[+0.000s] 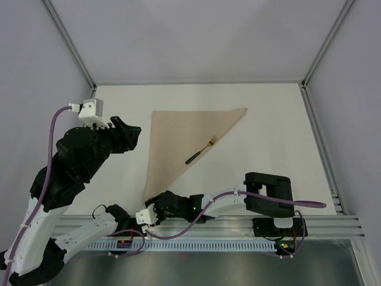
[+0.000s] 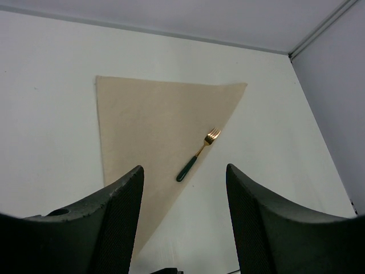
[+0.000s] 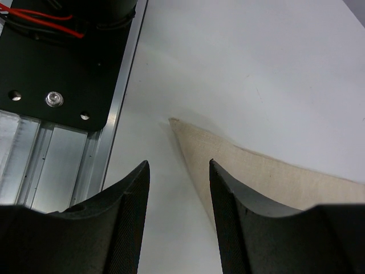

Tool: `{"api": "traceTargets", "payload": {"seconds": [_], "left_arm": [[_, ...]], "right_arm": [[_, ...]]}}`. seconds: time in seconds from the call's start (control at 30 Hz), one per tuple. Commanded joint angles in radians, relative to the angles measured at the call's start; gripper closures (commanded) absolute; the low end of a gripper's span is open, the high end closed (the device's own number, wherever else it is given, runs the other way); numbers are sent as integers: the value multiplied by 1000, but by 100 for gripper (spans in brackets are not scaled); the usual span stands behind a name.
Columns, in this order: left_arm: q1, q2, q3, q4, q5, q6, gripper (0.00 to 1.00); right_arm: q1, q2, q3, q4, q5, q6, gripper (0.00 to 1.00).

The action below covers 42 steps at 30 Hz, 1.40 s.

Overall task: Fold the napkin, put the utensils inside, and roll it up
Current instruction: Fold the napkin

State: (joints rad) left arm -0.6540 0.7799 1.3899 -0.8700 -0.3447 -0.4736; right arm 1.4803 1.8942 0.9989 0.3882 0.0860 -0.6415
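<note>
The beige napkin (image 1: 178,143) lies folded into a triangle on the white table, one corner pointing to the near edge. A fork (image 1: 201,151) with a dark handle and gold tines lies on its diagonal edge. My left gripper (image 1: 134,136) is open and empty, raised left of the napkin; its view shows the napkin (image 2: 148,120) and fork (image 2: 197,155) ahead. My right gripper (image 1: 153,204) is open and low at the napkin's near corner. In its view (image 3: 178,165) the right finger (image 3: 239,200) is over the napkin's edge (image 3: 268,171). No other utensil shows.
The aluminium rail (image 1: 238,226) with the arm bases runs along the near table edge, close beside my right gripper (image 3: 57,165). Grey enclosure walls and metal posts (image 1: 306,83) bound the table at the back and sides.
</note>
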Motion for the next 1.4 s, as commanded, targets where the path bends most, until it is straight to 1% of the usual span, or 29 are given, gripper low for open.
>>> {"api": "traceTargets", "payload": {"seconds": [0.0,0.23,0.33,0.7,0.77,0.8,0.87,1.0,1.13,1.23,1.37], "left_arm": [[-1,5,-6,-1,-28,-30,36],[1,24,-14,-3,-43,-30,36],[-1,30,-19,-1,-51,-28,36],[-1,45,-26,6,-59,-19,36],[-1,44,-26,5,-59,-17,36],[-1,42,-29,5,-59,-16,36],[-1,39,-32,5,-57,-14,36],[-1,35,-38,6,-57,-14,36],[-1,35,-46,12,-53,-11,36],[-1,36,-49,14,-51,-8,36],[-1,35,-51,19,-53,-7,35]], "right_arm": [[9,28,-8,123,-9,-41,48],[9,124,9,221,4,-89,48],[9,154,23,235,0,-83,48],[9,203,30,288,11,-104,49],[11,213,32,293,17,-109,55],[9,217,32,301,20,-112,55],[9,227,35,302,30,-118,59],[9,240,41,311,43,-127,63],[11,246,47,314,58,-127,72],[9,247,55,313,72,-126,82],[9,237,58,311,78,-116,90]]}}
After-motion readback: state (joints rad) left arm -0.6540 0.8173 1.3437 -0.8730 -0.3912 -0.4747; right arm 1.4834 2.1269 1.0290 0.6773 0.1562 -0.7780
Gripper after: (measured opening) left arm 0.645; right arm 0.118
